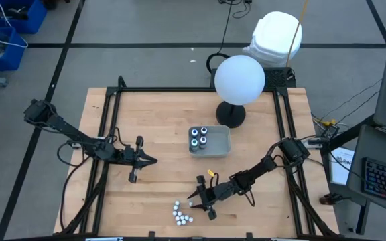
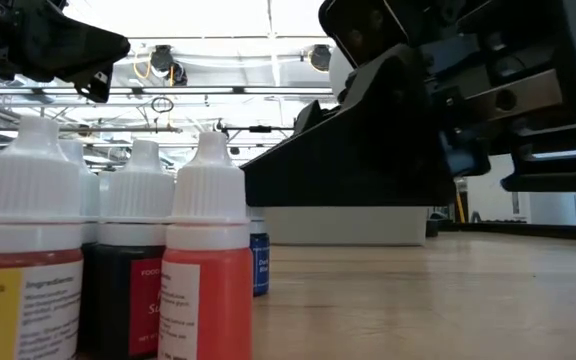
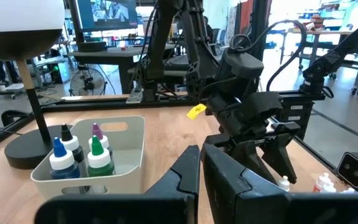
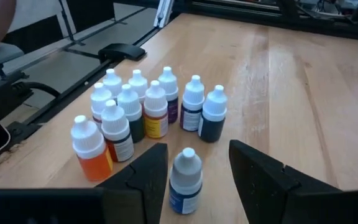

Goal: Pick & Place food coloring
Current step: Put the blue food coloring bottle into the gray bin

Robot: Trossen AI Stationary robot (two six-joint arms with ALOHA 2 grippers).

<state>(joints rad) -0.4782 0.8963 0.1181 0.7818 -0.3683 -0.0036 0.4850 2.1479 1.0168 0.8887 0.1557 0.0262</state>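
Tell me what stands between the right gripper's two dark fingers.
In the right wrist view, a small blue-labelled food coloring bottle with a white cap stands upright between the right gripper fingers, which stand apart on either side of it.

- A grey floor (image 1: pixel 146 27) crossed by dark lines is seen around the bench (image 1: pixel 166 167).
- Blue bins (image 1: pixel 9 23) are set on the floor at one corner.
- A keyboard (image 1: pixel 384 181) is placed beside the bench.
- Ceiling lights (image 2: pixel 268 20) and pipes are shown overhead.
- Desks (image 3: pixel 328 43) and a monitor (image 3: pixel 110 12) are seen behind.
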